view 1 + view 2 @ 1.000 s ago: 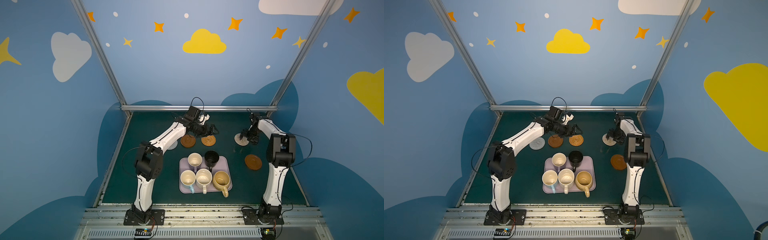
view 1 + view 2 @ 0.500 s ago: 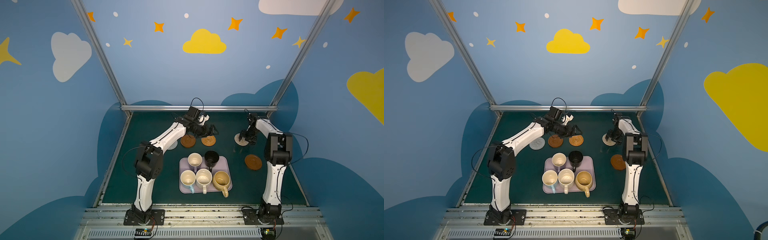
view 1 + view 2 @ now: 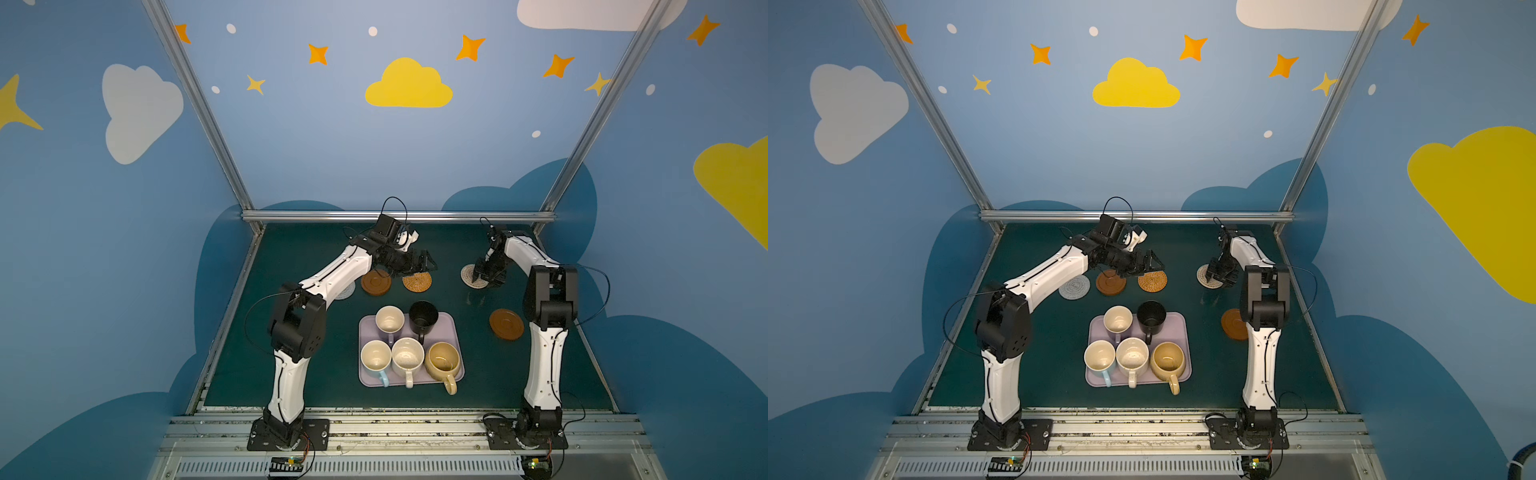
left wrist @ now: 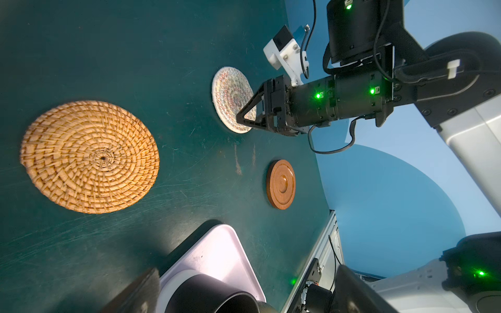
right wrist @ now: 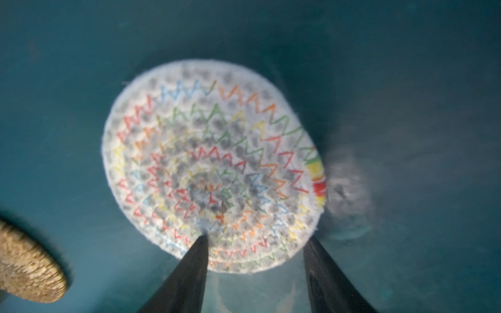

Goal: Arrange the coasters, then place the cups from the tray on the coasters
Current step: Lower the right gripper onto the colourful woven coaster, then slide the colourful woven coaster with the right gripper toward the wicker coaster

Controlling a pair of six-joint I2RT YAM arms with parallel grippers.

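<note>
Nearest me, five cups [image 3: 407, 356] crowd the tray [image 3: 450, 329], a wooden coaster [image 3: 506, 324] to its right. Farther back, my left gripper [image 3: 424, 264] hangs wide open, empty, by the orange coaster [image 3: 417, 282]. My right gripper [image 5: 256, 238] straddles the edge of the cream coaster [image 5: 211, 162], fingers [image 5: 196, 252] half-spread, unclamped.

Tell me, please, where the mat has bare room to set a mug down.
Bare mat lies between the orange woven coaster and the cream coaster, between the tray and the right arm, and along the back rail. The tray itself is packed with mugs.
</note>
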